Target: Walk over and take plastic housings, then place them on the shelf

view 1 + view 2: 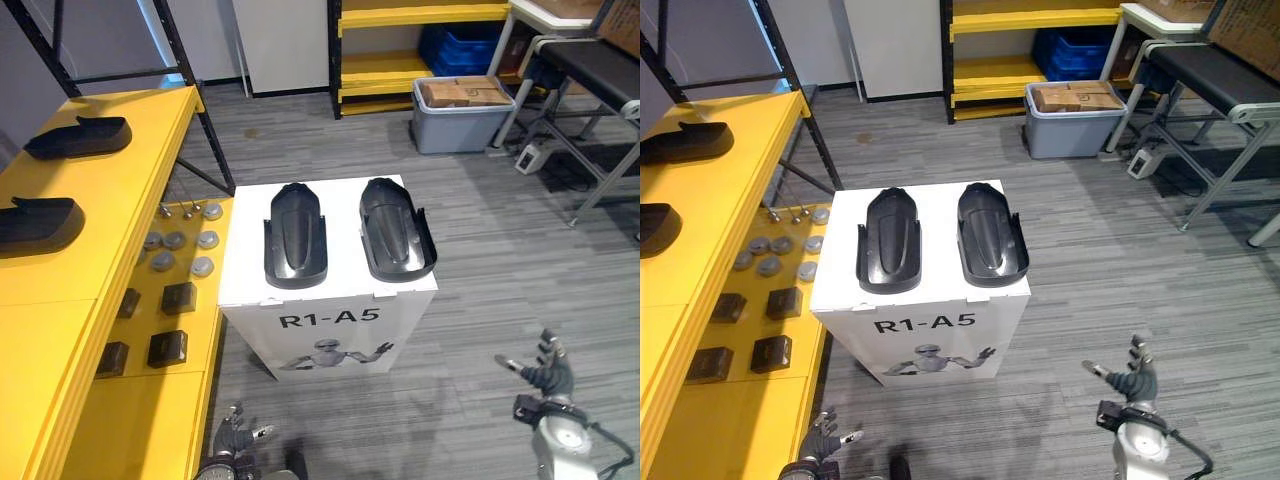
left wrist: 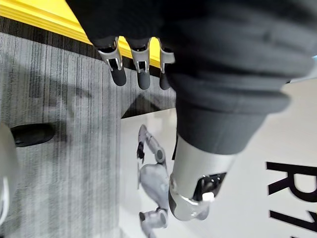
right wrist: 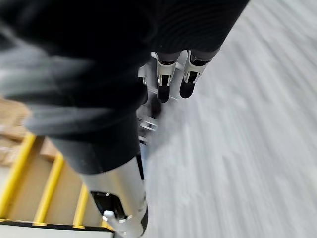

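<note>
Two black plastic housings lie side by side on top of a white box (image 1: 330,330): one on its left half (image 1: 295,234) and one on its right half (image 1: 395,228). Two more black housings rest on the yellow shelf's top level at the left, one further back (image 1: 80,137) and one nearer (image 1: 38,222). My left hand (image 1: 238,432) hangs low beside the box's front left corner, fingers relaxed and holding nothing. My right hand (image 1: 545,372) hangs low to the right of the box, also open and apart from it.
The yellow shelf (image 1: 120,210) runs along the left; its lower level holds several grey discs (image 1: 176,240) and dark blocks (image 1: 167,349). At the back stand a grey bin of cardboard (image 1: 462,112), a yellow rack (image 1: 420,40) and a table frame (image 1: 585,90).
</note>
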Controlling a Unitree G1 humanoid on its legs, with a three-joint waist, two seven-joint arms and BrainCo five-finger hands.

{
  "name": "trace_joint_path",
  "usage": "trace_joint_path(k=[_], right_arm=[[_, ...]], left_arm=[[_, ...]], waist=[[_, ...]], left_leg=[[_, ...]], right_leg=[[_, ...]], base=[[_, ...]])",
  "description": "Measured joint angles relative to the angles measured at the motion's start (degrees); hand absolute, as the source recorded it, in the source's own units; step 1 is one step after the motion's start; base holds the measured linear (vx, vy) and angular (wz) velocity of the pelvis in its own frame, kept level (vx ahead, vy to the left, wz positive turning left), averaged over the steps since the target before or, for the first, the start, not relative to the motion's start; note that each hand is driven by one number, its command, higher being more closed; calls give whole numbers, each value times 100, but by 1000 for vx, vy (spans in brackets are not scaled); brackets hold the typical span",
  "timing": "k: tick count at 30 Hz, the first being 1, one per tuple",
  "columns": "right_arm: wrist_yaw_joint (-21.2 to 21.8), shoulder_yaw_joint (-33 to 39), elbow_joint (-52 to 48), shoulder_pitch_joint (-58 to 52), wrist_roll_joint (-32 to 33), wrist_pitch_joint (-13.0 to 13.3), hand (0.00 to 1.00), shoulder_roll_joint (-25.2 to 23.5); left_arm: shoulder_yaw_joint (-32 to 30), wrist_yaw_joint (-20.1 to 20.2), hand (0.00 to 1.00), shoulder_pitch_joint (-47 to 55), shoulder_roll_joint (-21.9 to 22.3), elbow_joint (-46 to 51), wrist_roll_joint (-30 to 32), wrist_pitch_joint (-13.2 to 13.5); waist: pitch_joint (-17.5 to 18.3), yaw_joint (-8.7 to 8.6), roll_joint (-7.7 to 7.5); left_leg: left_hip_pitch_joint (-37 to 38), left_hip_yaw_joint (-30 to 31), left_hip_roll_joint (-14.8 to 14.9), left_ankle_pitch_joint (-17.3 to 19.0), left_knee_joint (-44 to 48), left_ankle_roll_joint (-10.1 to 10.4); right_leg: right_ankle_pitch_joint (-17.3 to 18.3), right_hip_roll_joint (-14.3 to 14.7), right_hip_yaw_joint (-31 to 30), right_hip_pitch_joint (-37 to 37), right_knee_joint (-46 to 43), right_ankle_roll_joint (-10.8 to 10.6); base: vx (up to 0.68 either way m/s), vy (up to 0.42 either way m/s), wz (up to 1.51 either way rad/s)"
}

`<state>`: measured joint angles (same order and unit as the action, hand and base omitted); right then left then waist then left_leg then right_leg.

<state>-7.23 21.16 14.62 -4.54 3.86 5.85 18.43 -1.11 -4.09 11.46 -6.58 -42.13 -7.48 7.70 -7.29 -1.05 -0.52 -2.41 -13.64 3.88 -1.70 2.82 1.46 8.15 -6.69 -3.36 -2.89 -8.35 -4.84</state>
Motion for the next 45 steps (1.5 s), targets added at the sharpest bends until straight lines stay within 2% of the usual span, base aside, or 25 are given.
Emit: trace_joint_path(k=[5,9,12,14,20,22,28,31,39,40,45], right_arm=[[-82,-50,-252,650,-233,121,0,288],[-122,-675,32,1269,-252,182,0,687],[-137,-1069,779,2008,-257,183,0,898],[-187,-1273,1367,2479,-262,171,0,905],[-283,-1690,2217,3430,-394,112,0,903],[-394,-1684,2563,3725,-511,-17,0,905],[-756,-1658,3785,4854,-648,-236,0,906],[-866,-1652,4227,5355,-661,-288,0,907],[-771,-1674,4978,6256,-770,-354,0,1061],[-751,-1669,5049,6367,-776,-360,100,1126],[-672,-1664,5479,6815,-1180,-469,100,1340]], left_arm=[[49,131,0,81,-1,0,5,8],[146,195,0,176,-15,-1,4,41],[366,199,0,207,-15,-4,-1,50],[440,194,0,205,12,13,-24,66],[462,172,0,183,37,12,-42,105],[484,139,0,183,66,12,-90,108],[492,-21,0,103,102,103,-254,130],[535,-81,0,-28,119,120,-258,173],[652,-242,0,-103,139,291,-392,281],[683,-249,0,-134,127,291,-437,283],[798,-307,0,-460,138,270,-484,279]], waist=[[23,54,-10],[59,51,-3],[71,101,3],[75,221,19],[3,287,116],[-52,281,177],[-388,282,209],[-610,361,219],[-1066,397,355],[-1103,399,371],[-1247,499,428]], left_leg=[[19,0,-74,-101,-177,-87],[64,64,-123,-289,-428,-99],[77,194,-150,-565,-761,-106],[80,257,-170,-612,-777,-121],[-22,486,-293,-629,-806,-132],[-48,662,-343,-631,-807,-136],[-253,943,-399,-705,-782,-163],[-358,984,-413,-764,-778,-230],[-483,1079,-397,-772,-775,-239],[-516,1091,-394,-772,-775,-239],[-597,1125,-321,-771,-774,-238]], right_leg=[[-151,-43,-52,13,102,-38],[-152,-55,2,49,102,-39],[-154,-39,130,120,101,-37],[-153,-51,199,98,102,-37],[-121,-136,278,83,318,-65],[-105,-160,333,71,330,-45],[-131,-180,546,125,403,-74],[-164,-185,574,186,408,-113],[-397,-149,563,304,364,-116],[-405,-145,569,322,360,-113],[-451,-108,550,442,272,-84]], base=[[3,52,1],[-45,12,10],[-80,-16,20],[-96,-1,14],[-81,15,3],[-68,15,14],[-7,6,16],[66,-1,9],[78,-3,3],[54,-1,3],[6,-1,1]])
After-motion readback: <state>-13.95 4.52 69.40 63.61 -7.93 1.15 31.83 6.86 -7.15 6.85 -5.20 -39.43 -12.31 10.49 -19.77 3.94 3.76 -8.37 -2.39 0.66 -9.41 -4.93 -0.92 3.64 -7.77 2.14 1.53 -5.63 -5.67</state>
